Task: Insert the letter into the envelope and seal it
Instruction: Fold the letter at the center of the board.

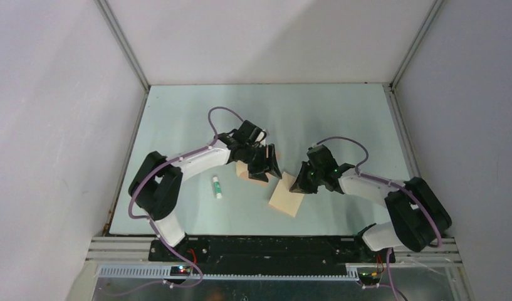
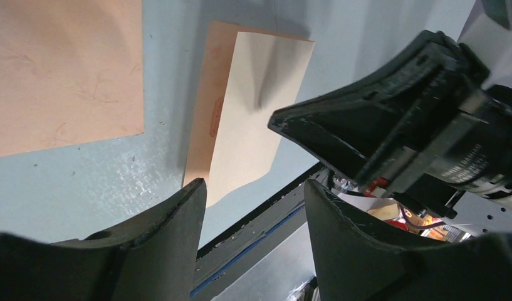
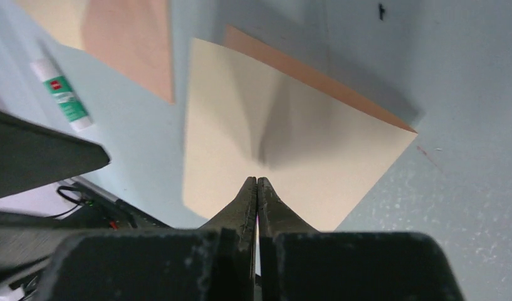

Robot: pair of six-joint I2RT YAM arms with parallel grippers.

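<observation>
The envelope [image 1: 286, 200] lies near mid-table with a pale cream layer [image 3: 240, 125] on top and a peach layer [image 3: 322, 81] showing under its far edge. My right gripper [image 1: 298, 185] is shut at the envelope's far end. Its tips [image 3: 257, 180] are just above the cream layer. The letter [image 1: 243, 169], a peach and cream sheet [image 2: 65, 69], lies flat to the left, partly hidden under my left gripper [image 1: 264, 170]. That gripper [image 2: 254, 183] hangs open above the table with nothing between its fingers. From there the envelope [image 2: 253, 106] and the right gripper [image 2: 273, 122] lie just ahead.
A white glue stick with a green label [image 1: 216, 187] lies left of the letter and also appears in the right wrist view [image 3: 64, 94]. White walls enclose the table on three sides. The black rail at the near edge [image 2: 259, 238] runs close to the envelope.
</observation>
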